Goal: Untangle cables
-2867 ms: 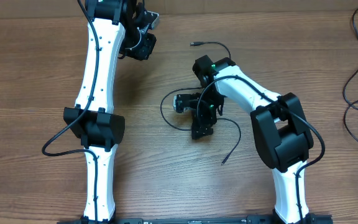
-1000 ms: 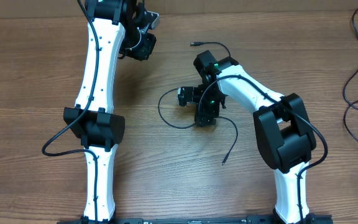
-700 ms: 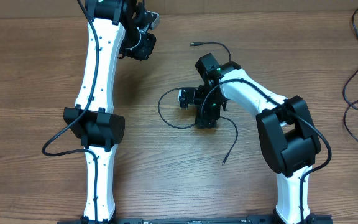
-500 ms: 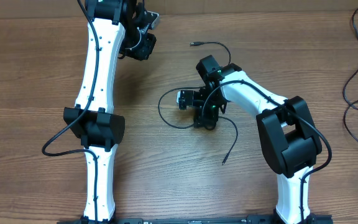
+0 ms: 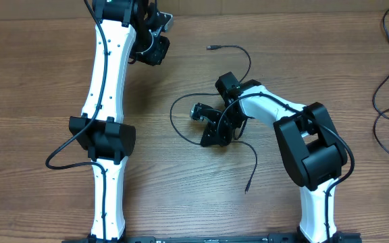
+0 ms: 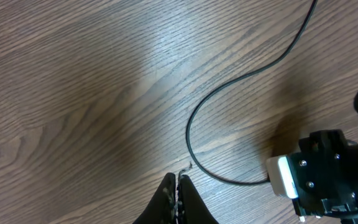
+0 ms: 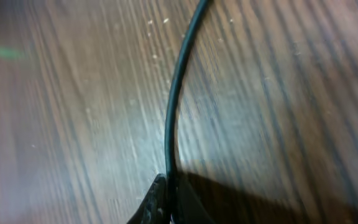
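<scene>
Well, we see the right pincer [image 5: 206, 140] down at the wooden tabletop [image 5: 32, 88], its two fingers [image 7: 155, 202] pressed together on a thin black cable [image 7: 174, 93]. From overhead, that cable bows out in a loop [image 5: 173, 120] just left of the right pincer. One loose strand trails off to the pincer's near right and ends in a small plug [image 5: 247, 190]. Another plug end [image 5: 210, 48] lies beyond the right pincer, on the far side from the arm bases. We cannot tell whether these strands are one cord or several. More cables [image 5: 383, 88] lie well apart from the right pincer, out at the tabletop's right edge. The left pincer [image 6: 176, 198] sits well apart too, to the far left of the right pincer, with its tips closed together and nothing between them.
</scene>
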### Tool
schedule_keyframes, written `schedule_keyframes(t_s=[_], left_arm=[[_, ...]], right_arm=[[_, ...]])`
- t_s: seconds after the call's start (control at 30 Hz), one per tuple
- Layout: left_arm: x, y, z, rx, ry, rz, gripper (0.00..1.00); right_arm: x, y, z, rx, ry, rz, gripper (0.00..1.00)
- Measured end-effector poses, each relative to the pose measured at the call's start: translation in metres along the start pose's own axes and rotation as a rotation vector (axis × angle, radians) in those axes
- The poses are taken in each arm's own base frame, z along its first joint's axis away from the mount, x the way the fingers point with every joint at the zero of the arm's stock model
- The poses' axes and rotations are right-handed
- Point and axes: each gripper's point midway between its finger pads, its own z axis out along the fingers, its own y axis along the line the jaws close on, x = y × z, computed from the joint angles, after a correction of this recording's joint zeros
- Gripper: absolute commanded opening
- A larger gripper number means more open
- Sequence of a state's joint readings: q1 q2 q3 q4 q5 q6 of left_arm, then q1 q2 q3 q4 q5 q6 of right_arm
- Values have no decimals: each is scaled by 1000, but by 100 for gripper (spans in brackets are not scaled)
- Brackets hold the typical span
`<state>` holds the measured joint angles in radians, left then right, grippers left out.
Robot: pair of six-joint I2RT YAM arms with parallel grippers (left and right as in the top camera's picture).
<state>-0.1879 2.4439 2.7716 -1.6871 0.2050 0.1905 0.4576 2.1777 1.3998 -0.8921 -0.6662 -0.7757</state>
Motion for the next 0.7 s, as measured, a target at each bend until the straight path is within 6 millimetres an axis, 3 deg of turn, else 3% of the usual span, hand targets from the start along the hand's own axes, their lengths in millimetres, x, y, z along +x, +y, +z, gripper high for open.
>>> schedule_keyframes(t_s=[0.17, 0.43, 0.53, 0.7], left_arm=[[0, 0, 0, 0, 0, 0, 4], [0, 0, 0, 0, 0, 0, 4], [0, 0, 0, 0, 0, 0, 4], [0, 0, 0, 0, 0, 0, 4]], right_arm=[[6, 13, 4, -84, 12, 22, 4], [0, 8, -3, -35, 53, -9, 4], [-6, -1, -17, 7, 66, -11, 4], [-21, -21, -56, 73, 29, 7, 4]])
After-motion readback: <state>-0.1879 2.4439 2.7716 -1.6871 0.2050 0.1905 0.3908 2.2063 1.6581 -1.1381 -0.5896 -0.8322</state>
